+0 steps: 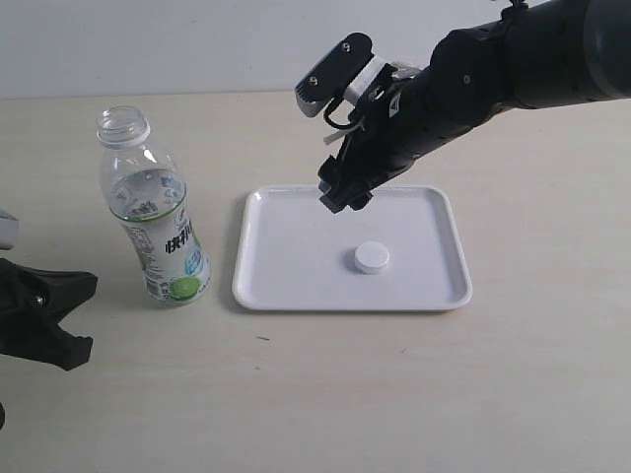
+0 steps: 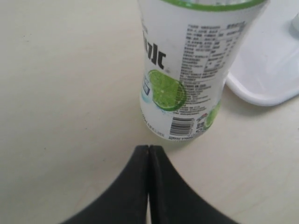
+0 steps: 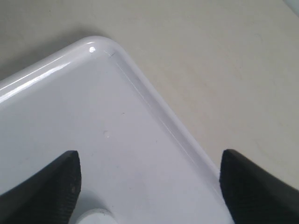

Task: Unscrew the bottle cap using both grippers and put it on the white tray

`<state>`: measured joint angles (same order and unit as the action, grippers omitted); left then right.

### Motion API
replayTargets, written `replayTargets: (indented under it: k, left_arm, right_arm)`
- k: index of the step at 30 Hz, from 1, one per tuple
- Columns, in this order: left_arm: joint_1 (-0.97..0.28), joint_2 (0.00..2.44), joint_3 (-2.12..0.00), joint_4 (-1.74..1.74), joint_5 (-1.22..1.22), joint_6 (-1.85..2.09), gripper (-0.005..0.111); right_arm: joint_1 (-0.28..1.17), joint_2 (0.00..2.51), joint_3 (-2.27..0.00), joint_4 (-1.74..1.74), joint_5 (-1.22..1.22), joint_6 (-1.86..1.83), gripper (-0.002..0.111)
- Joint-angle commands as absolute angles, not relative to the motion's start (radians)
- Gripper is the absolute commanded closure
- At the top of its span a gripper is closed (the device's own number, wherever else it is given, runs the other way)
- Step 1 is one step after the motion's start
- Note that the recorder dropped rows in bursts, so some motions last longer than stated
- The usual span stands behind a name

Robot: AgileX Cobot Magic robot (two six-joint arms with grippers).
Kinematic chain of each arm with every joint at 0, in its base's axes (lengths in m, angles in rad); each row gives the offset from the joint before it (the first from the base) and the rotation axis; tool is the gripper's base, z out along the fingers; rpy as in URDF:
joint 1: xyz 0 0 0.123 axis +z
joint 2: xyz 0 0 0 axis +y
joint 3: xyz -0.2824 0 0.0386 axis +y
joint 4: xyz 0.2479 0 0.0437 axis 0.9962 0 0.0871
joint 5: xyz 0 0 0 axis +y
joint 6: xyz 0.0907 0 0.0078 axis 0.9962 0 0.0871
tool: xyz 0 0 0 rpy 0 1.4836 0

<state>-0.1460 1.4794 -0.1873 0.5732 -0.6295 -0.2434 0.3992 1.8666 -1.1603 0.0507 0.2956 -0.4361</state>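
The clear bottle (image 1: pixel 153 212) stands upright on the table left of the tray, its neck bare. Its lime label (image 2: pixel 187 70) shows large in the left wrist view. The white bottle cap (image 1: pixel 372 257) lies flat on the white tray (image 1: pixel 444 296), a little right of the tray's middle, and its edge (image 3: pixel 96 217) shows low in the right wrist view. My right gripper (image 1: pixel 345 192) (image 3: pixel 149 186) hangs open over the tray's far part, above the cap and holding nothing. My left gripper (image 1: pixel 59 310) (image 2: pixel 148 148) is shut and empty, low at the table's left edge, a short way from the bottle's base.
The tray's rounded corner (image 2: pixel 266 79) lies just right of the bottle. The right arm's bulky black body (image 1: pixel 513 69) reaches in from the upper right. Bare beige tabletop (image 1: pixel 325 394) lies in front of the tray and the bottle.
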Motion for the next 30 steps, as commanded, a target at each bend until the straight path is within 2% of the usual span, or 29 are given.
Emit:
replayTargets:
  k: [1, 30]
  left_arm:
    - [-0.149, 1.471, -0.184, 0.562, -0.632, -0.257, 0.107]
    - [-0.149, 1.461, -0.184, 0.504, -0.626, -0.373, 0.107]
  right_arm:
    - [0.395, 1.859, -1.165, 0.054, 0.298, -0.441, 0.031]
    - [0.395, 1.859, -1.165, 0.054, 0.302, -0.441, 0.031]
